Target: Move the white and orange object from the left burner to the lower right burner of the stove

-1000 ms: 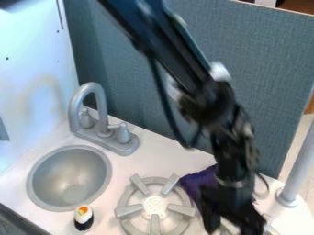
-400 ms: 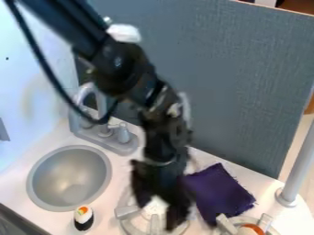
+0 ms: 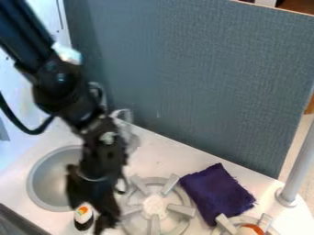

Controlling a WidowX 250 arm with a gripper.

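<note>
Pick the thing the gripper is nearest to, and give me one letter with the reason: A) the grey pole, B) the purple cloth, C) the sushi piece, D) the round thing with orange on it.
C: the gripper hangs right at the sushi piece by the sink, while the purple cloth lies on the other side of the burner.

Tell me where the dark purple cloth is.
The dark purple cloth lies low in the camera view's right half, between the left grey stove burner and the round grey post.
</note>
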